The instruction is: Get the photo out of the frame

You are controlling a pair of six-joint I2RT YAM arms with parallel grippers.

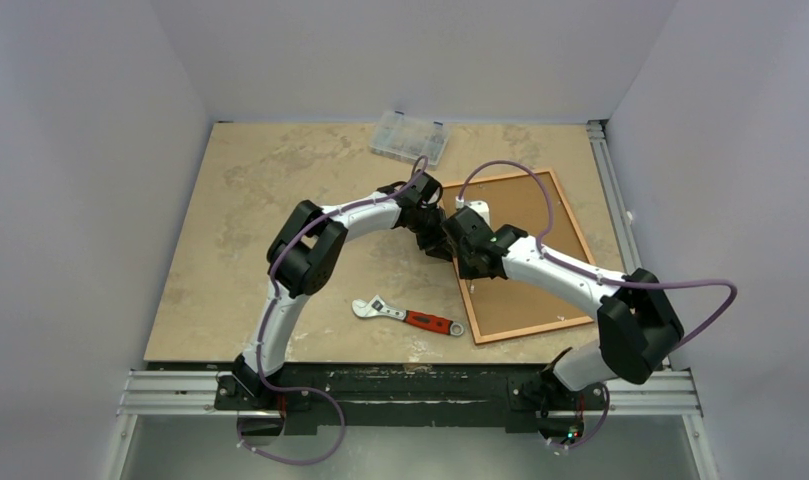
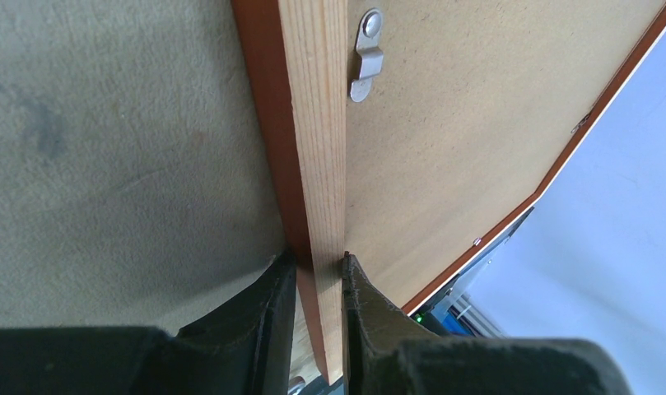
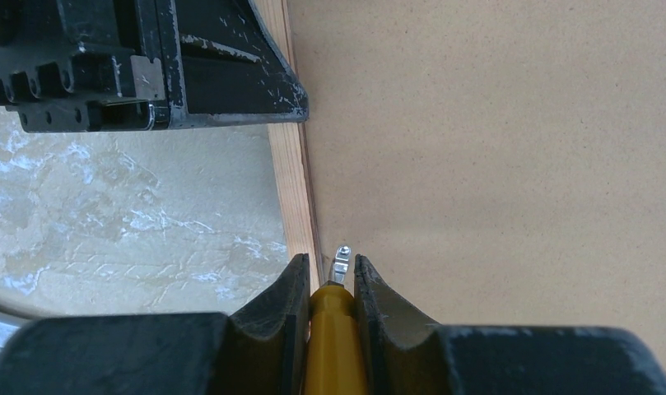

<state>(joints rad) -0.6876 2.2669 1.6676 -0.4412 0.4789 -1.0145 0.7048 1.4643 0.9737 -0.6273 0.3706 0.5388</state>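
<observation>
The frame [image 1: 532, 329] lies back-up on the right half of the table [image 1: 250, 190]. Its brown backing board [image 1: 525, 290] faces the ceiling, so the photo is hidden beneath it. The left gripper [image 2: 317, 263] is clenched on the frame's left rail, one finger on the red-orange outer face and the other on the inner side against the board. Ahead of those fingers the pale rail runs on to a small metal clip [image 2: 366, 58] turned over the board. Just beside it, the right gripper [image 3: 327, 267] is clamped on a yellow-handled tool [image 3: 333, 329]. The tool's end is at a small metal clip past the fingertips at the seam between rail and board; whether it touches I cannot tell. Left of both sets of fingers is bare tabletop. Right of them the board stretches wide to the opposite rail, which sits near the table's edge. Only the overhead view shows the red-handled wrench [image 1: 405, 315] back toward the arm bases and a clear plastic box [image 1: 410, 137] beyond the fingers at the far edge. Only the wrist views show the tool.
</observation>
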